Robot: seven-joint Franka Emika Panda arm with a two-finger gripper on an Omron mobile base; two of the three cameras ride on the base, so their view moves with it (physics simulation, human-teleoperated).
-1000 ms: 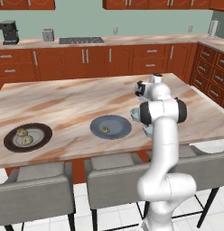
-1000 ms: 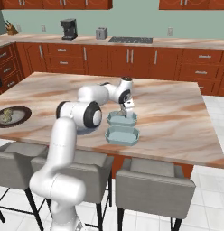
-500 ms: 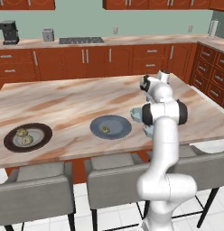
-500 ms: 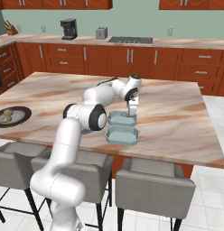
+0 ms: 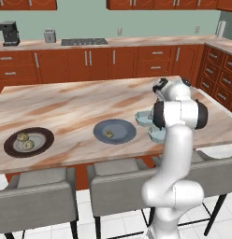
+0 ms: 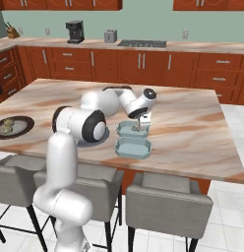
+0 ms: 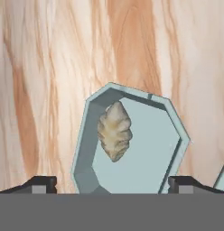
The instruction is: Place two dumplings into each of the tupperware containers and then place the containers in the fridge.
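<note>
Dumpling (image 7: 114,131) now loose in tub (image 7: 170,149), claw (image 7: 111,184) wider.

Two shallow pale blue-teal tubs sit side by side near the table's right end: the far tub (image 6: 132,129) and the near tub (image 6: 133,146), touching or almost touching, both upright. One pale tan pleated dumpling (image 7: 114,131) lies inside the far tub (image 7: 132,144), toward one wall, resting on its floor. Near tub looks empty in the right base view. One dumpling (image 5: 108,134) lies on the round grey-blue plate (image 5: 122,125) mid-table. Two more dumplings (image 5: 25,141) sit close together on the dark-rimmed plate (image 5: 43,135) far left, well apart from the tubs.
</note>
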